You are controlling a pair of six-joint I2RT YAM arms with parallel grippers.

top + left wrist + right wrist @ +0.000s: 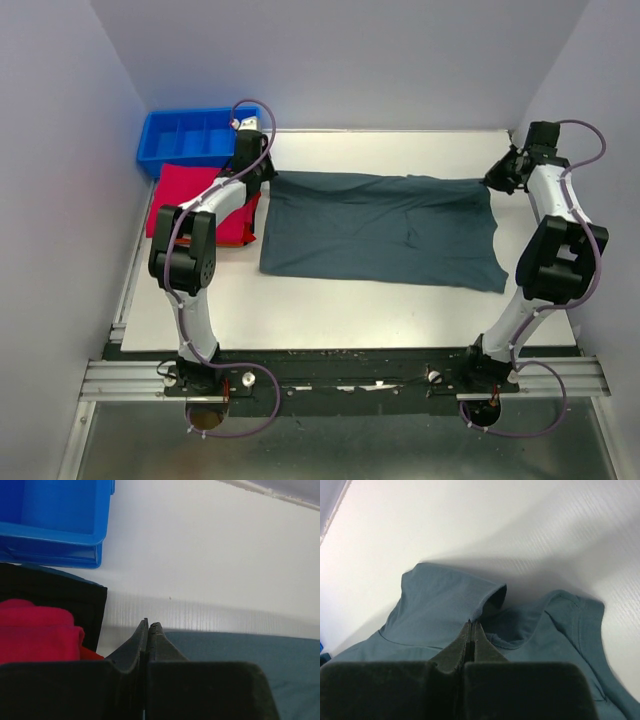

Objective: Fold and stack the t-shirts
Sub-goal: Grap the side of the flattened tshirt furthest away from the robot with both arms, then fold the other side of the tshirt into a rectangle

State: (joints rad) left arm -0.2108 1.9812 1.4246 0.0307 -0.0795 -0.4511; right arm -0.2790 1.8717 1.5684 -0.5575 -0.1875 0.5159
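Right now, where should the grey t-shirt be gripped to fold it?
Probably its two far corners, one gripper each, reaching over from the near side. The grey t-shirt lies flat and wide, so one pinch would bunch it. The left gripper and right gripper are shut there, far edge straight between them.

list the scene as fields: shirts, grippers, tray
grey-blue t-shirt: spread flat on the table, not yet folded
red t-shirt: folded, left of the grey-blue one, in front of the blue tray
left gripper: shut, at the grey-blue t-shirt's far left corner; grip unclear
right gripper: shut on the grey-blue t-shirt's far right shoulder
stack: already begun, red t-shirt on top
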